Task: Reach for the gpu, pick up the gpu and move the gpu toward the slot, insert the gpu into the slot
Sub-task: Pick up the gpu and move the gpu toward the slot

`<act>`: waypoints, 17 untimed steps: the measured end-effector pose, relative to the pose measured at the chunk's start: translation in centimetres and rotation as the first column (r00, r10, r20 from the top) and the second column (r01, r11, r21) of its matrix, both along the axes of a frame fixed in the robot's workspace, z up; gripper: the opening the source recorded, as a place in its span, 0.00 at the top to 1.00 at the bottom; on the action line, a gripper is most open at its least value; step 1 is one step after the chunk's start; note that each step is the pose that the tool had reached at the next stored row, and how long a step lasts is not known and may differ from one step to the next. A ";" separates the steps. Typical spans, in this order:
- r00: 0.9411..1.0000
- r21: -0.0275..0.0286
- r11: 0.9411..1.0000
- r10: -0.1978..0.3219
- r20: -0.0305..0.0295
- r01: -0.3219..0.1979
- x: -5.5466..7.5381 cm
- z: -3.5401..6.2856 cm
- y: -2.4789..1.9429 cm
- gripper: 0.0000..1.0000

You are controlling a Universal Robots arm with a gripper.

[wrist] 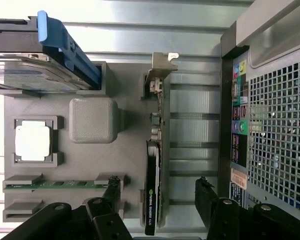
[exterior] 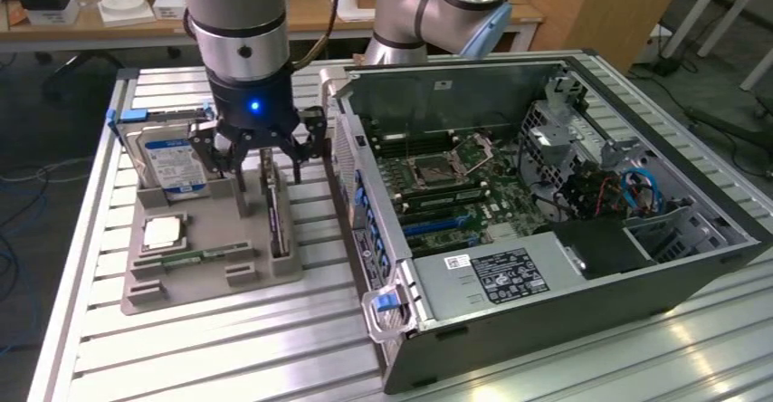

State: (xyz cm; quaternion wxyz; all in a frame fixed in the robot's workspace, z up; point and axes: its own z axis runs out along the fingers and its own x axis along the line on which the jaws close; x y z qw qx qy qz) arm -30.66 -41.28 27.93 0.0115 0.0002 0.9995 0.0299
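Observation:
The gpu (exterior: 277, 210) is a thin dark card that stands on its edge in the grey holder tray (exterior: 212, 284), left of the open computer case in the exterior view. The wrist view looks along the card's edge (wrist: 153, 170), with its silver end bracket (wrist: 160, 70) at the far end. My gripper (exterior: 268, 162) hangs just above the card, open. Its two black fingers (wrist: 112, 190) straddle the card, one on each side with a gap to each, and hold nothing (wrist: 158, 192). The slot (exterior: 433, 226) is among the blue and black connectors on the motherboard inside the case.
On the same tray stand a blue-labelled hard drive (exterior: 170, 161), a square CPU chip (exterior: 163, 232) and a green memory stick (exterior: 199, 259). The open computer case (exterior: 556, 266) lies at the exterior view's right, its rear panel (wrist: 270, 125) close beside the gpu. A second arm (exterior: 447, 8) stands behind.

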 end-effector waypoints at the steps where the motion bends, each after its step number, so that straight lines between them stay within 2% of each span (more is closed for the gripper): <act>1: 1.000 0.000 1.000 0.000 0.000 0.000 0.0 -0.17 -0.01 0.29; 17: 1.000 0.000 1.000 0.000 0.000 0.000 -0.1 -3.10 -0.10 0.29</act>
